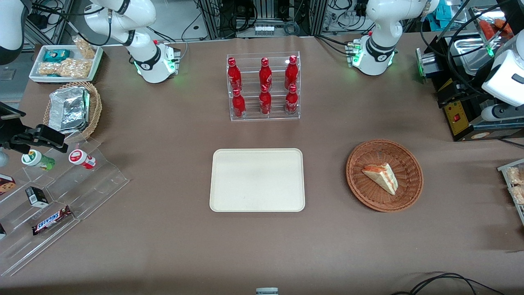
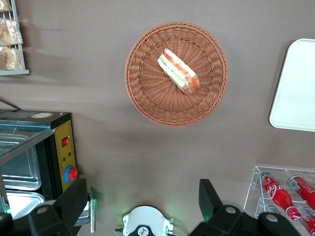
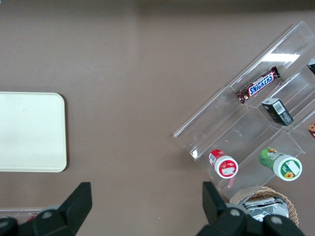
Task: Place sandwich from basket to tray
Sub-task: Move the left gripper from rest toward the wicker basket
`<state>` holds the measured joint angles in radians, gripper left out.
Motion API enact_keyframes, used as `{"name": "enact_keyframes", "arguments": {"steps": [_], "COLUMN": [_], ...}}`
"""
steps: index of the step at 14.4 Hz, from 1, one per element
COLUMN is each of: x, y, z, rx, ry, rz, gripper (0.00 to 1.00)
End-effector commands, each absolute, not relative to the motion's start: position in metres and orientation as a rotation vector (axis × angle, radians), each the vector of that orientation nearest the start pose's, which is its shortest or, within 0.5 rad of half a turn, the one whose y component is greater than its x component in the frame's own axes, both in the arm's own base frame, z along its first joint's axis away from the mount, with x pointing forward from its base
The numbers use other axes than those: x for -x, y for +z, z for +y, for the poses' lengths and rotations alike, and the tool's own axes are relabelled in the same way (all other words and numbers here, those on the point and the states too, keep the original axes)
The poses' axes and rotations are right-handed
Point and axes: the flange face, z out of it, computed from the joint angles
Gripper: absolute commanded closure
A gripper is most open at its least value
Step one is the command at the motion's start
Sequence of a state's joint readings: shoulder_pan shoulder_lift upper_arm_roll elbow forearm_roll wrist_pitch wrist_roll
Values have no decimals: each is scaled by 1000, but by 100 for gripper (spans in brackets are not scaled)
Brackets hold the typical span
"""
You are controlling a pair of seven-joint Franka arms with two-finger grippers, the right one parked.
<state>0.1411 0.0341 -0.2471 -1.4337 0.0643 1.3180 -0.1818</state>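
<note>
The sandwich [image 1: 382,176] [image 2: 178,71], a pale wedge with orange-red and green layers, lies on its side in the round reddish-brown basket [image 1: 353,172] [image 2: 142,93]. The cream tray [image 1: 257,180] [image 2: 295,88] [image 3: 29,132] lies flat and bare beside the basket, toward the parked arm's end. My gripper [image 2: 142,196] hangs high above the table, farther from the front camera than the basket and near the arm's base [image 2: 146,223]. Its fingers [image 2: 74,196] stand wide apart and open with nothing between them. The working arm [image 1: 505,78] shows at the front view's edge.
A clear rack of red bottles [image 1: 264,88] [image 2: 283,191] stands farther back than the tray. A black box with a steel pan [image 1: 458,110] [image 2: 29,152] sits near the working arm. A snack rack [image 1: 513,180], an acrylic stand [image 1: 61,196] and a tan foil-pack basket [image 1: 73,108] line the table's ends.
</note>
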Motion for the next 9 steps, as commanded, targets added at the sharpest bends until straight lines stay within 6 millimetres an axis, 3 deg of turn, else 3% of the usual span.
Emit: {"name": "enact_keyframes", "arguments": {"steps": [1, 5, 9], "x": [-534, -536, -548], "y": [651, 644, 609], "z": [-44, -42, -23], "rx": [3072, 3067, 3066], "ry": [201, 226, 325], "rz": [-130, -139, -183], "gripper": [0, 0, 0]}}
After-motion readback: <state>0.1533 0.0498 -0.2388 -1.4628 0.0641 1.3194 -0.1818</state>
